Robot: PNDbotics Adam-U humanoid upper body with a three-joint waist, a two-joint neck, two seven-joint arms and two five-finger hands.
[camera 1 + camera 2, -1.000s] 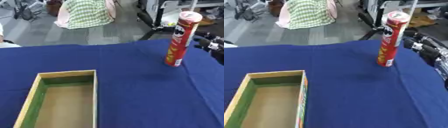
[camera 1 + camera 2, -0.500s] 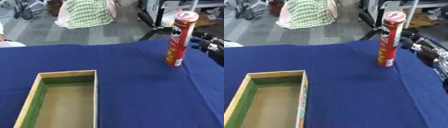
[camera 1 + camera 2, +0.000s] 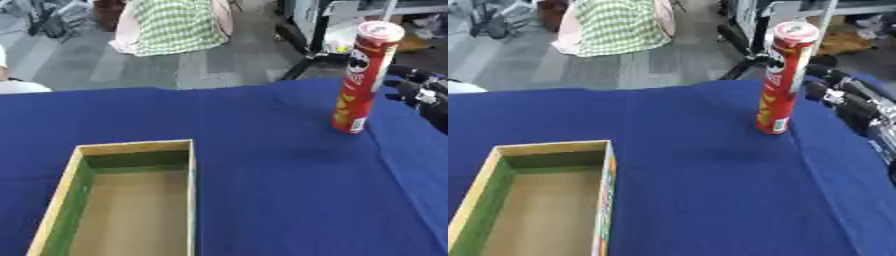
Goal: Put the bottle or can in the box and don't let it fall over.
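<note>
A tall red chip can (image 3: 782, 80) with a pale lid stands upright on the blue-covered table (image 3: 280, 200), at the far right. My right hand (image 3: 846, 97) comes in from the right edge. Its black fingers are stretched out toward the can's right side, close to it, and I cannot tell whether they touch it. The hand is open and holds nothing. An open cardboard box (image 3: 190, 190) with green inner walls and a bare brown floor lies at the near left, well away from the can. My left hand shows in neither view.
The blue cloth runs unbroken between box and can. Beyond the table's far edge are a grey floor, a green checked cloth over pink fabric (image 3: 175, 25), and black equipment (image 3: 306, 40) behind the can. Something white (image 3: 17, 86) shows at the left edge.
My right hand has edged slightly left toward the can. The can and the box stand as before.
</note>
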